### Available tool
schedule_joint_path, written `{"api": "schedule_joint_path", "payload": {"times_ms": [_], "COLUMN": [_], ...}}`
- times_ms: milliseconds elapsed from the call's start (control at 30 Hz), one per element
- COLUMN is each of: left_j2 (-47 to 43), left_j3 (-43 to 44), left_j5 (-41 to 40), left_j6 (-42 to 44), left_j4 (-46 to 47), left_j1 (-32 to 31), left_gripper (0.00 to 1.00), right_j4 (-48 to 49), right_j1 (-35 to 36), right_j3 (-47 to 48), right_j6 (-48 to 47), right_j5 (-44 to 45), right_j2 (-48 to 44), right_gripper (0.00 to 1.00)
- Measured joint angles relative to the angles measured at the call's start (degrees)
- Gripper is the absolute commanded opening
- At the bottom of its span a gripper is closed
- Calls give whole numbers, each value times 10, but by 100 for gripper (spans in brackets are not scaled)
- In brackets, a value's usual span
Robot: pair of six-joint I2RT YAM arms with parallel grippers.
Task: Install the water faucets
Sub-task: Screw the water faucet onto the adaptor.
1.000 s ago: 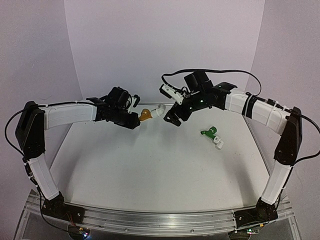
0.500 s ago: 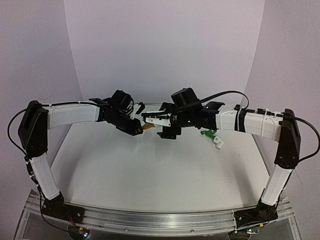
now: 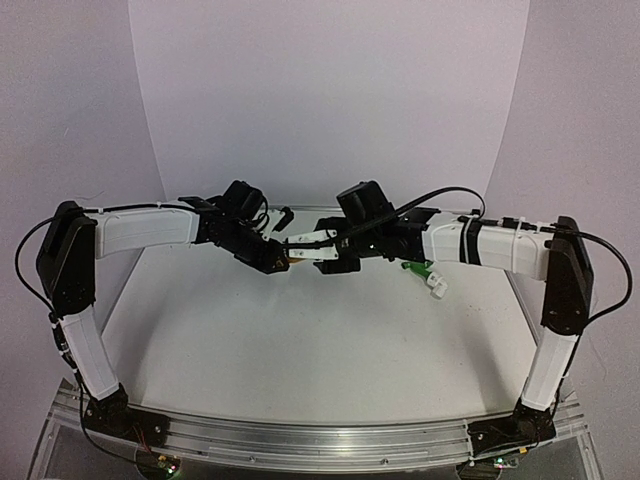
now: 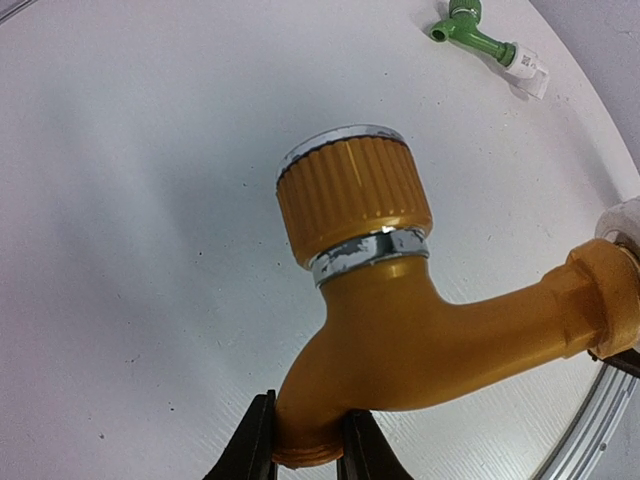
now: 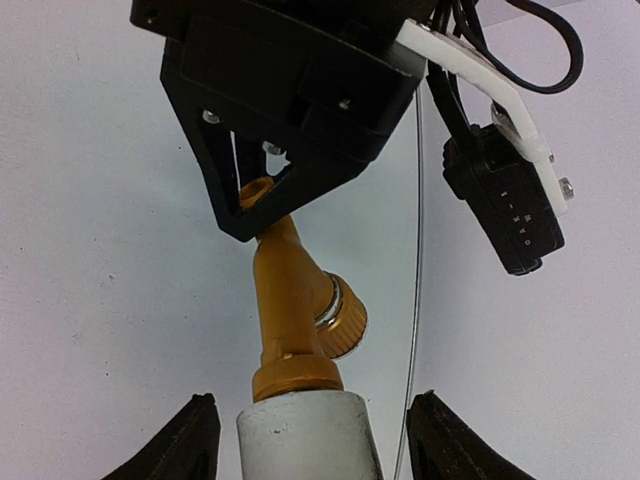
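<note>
The orange-yellow water faucet (image 4: 400, 330) is held in mid-air by its spout end, with my left gripper (image 4: 305, 450) shut on it. Its ribbed knob (image 4: 352, 195) points toward the top of the left wrist view. A white pipe fitting (image 5: 305, 440) sits on its threaded end. My right gripper (image 5: 315, 450) is open, one finger on each side of that fitting with a gap on both sides. From above, both grippers meet over the table's back middle around the orange-yellow faucet (image 3: 290, 257). The green faucet (image 3: 418, 265), with its own white fitting (image 3: 437, 285), lies on the table at the right.
The white tabletop (image 3: 300, 350) has a metal rail (image 3: 300, 440) along its near edge. Purple walls enclose the back and both sides. A black cable (image 5: 415, 250) hangs beside the held faucet. The green faucet (image 4: 470, 35) lies near the table's right edge.
My right arm has swung left and lowered to the faucet in the left gripper, and its jaws have narrowed around the white fitting. The left gripper stayed shut, shifting slightly.
</note>
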Motion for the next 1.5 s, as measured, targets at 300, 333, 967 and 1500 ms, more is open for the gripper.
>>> {"api": "schedule_joint_path", "payload": {"times_ms": [300,333,967,1500], "left_j2": [-1,-1,-91,-91], "left_j3": [-1,-2,-118,-129], "left_j5": [-13,-18,-222,-265], "left_j6": [14,13,15,-24], "left_j4": [-1,2,187,207], "left_j1": [0,-1,-16,-23], "left_gripper": [0,0,0,0], "right_j4": [-22,-20,40,193], "right_j1": [0,0,-102,-147], "right_j3": [-1,0,91,44], "right_j6": [10,22,845,1213], "right_j5": [-4,-5,-326,-430], "right_j2": [8,9,87,109], "right_gripper": [7,3,0,75]}}
